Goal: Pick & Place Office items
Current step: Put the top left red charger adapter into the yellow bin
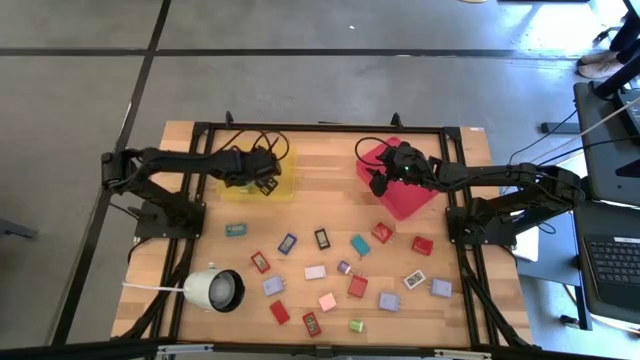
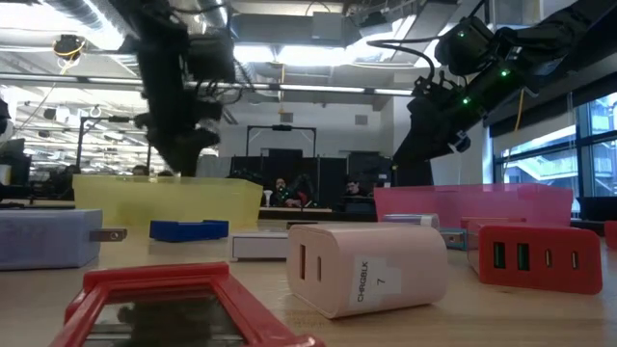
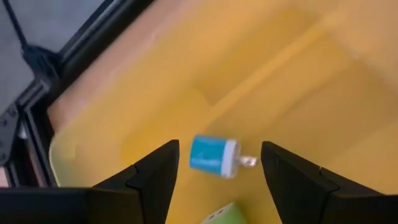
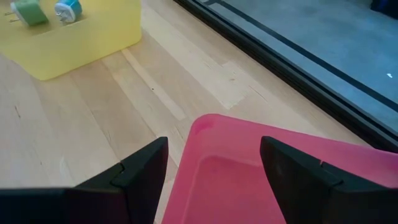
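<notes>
My left gripper (image 1: 266, 176) (image 3: 219, 148) hangs open above the yellow tray (image 1: 284, 188) at the table's far left. Below its fingers a small blue block with a white end (image 3: 213, 157) and a green one (image 3: 221, 214) are in that tray; the right wrist view shows both, the green block (image 4: 26, 11) and the blue block (image 4: 67, 9). My right gripper (image 1: 379, 180) (image 4: 213, 144) is open over a corner of the pink-red tray (image 1: 405, 200) (image 4: 249, 168). Several coloured blocks (image 1: 316, 271) lie flat across the near half of the table.
A white round lamp-like object (image 1: 215, 290) lies at the near left. In the low view a pink block (image 2: 366, 265), a red one (image 2: 525, 258), a lilac one (image 2: 48, 236) and a red frame (image 2: 174, 299) lie near the front edge. Bare wood (image 4: 124, 106) separates the trays.
</notes>
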Motion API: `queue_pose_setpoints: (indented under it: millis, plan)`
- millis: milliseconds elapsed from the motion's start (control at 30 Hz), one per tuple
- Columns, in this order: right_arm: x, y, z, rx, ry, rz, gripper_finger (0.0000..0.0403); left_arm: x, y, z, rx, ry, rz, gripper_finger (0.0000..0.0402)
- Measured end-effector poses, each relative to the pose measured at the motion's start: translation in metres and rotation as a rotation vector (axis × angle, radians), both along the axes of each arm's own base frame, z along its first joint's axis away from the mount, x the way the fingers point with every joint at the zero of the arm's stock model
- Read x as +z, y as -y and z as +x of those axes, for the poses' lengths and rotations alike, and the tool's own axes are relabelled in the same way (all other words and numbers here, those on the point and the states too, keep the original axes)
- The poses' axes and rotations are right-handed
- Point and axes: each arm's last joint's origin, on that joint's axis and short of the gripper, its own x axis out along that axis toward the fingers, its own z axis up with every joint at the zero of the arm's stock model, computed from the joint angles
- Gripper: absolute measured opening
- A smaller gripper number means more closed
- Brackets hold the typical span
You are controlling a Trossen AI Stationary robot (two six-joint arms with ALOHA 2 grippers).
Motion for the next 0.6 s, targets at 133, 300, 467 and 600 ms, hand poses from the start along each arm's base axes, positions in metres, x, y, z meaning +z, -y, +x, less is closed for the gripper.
queue_pose_setpoints:
  millis: [133,300,467,600]
  plan:
    - [0.001,0.000,0.001,0.001,0.014,-0.004,0.0259,0.016,0.002,0.013,-0.030,0.080,-0.010,0.0224]
    - [0.001,-0.002,0.002,0.080,0.034,0.042,0.0259,0.023,0.011,0.024,-0.095,0.152,0.007,0.0225]
    - [0.000,-0.008,0.004,0.247,0.058,0.165,0.0258,0.024,0.024,0.029,-0.145,0.166,0.012,0.0224]
    - [-0.001,-0.018,0.006,0.451,0.074,0.242,0.0258,0.024,0.031,0.031,-0.172,0.163,0.024,0.0225]
